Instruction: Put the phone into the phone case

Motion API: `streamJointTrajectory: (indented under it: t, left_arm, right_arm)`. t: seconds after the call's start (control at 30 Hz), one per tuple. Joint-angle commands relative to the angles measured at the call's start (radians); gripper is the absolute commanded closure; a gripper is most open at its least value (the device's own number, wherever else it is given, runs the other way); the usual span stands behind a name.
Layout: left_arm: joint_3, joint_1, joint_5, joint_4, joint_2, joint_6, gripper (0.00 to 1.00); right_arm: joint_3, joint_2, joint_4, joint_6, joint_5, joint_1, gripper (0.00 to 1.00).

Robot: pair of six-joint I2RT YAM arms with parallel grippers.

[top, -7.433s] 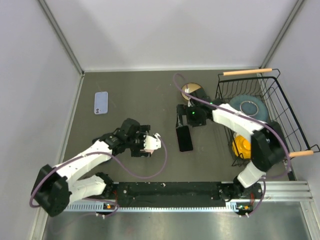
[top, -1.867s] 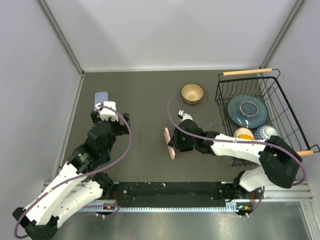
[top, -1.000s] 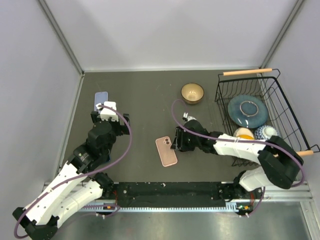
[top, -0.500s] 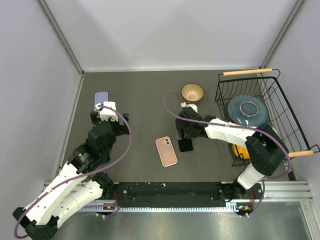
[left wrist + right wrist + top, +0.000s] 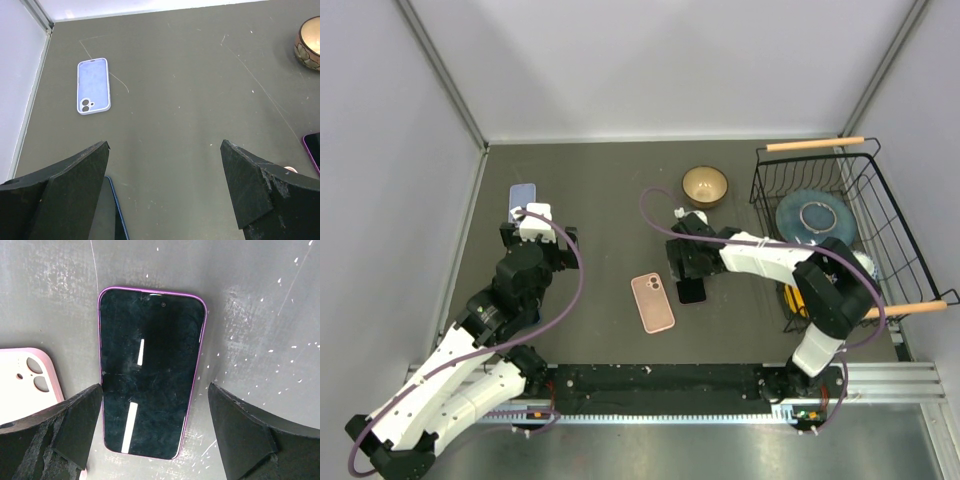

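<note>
1. Find phone [image 5: 151,372] lying flat, screen up, just right of pink case [image 5: 653,302], with only a thin strip of table [image 5: 600,200] between.
2. Log right gripper [image 5: 155,389] as spread wide and clamping nothing. Straddles phone, one finger on the side toward pink case, one on the side away. Fingers [image 5: 245,435] apparently not touching phone.
3. Log left gripper [image 5: 165,145] as spread too, holding nothing. Sits well left of pink case and farther back, near blue item [image 5: 93,86].
4. Likely next: closing on phone's long edges. Risky pinch on a thin slab lying flush on table: pads riding over the rim, skating off, or shoving phone sideways.
5. Little room on the side nearest pink case, so danger of that finger catching or nudging pink case and spoiling its pose.
6. Tilted lift if closing off-centre along phone's length: drooping, then dropping back onto table or onto pink case.
7. At insertion, nothing holding pink case, so likely to slide under a push, and left gripper too far from pink case to brace it.
8. Can't tell for sure which face of pink case is up. Possible wrong-side seating.
9. Ignore blue item and bowl [image 5: 705,186], both behind pink case. Wrong target if mixed up.
</note>
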Motion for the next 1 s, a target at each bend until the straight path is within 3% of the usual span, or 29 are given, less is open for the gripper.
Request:
streamJointTrajectory:
  t: [0.0,0.43,0.97]
  left_arm:
    - [0.01,0.002,-0.023,0.018,-0.008,0.011,0.01]
    - [0.006,0.002,-0.032,0.018,-0.009,0.011,0.01]
    - [0.003,0.002,-0.038,0.023,-0.017,0.014,0.01]
  right_arm:
    - [0.047,0.019,0.024,-0.001,-0.018,-0.007,0.13]
    - [0.033,0.04,0.006,0.011,0.004,-0.005,0.15]
    - [0.047,0.051,-0.065,0.008,0.105,0.015,0.39]
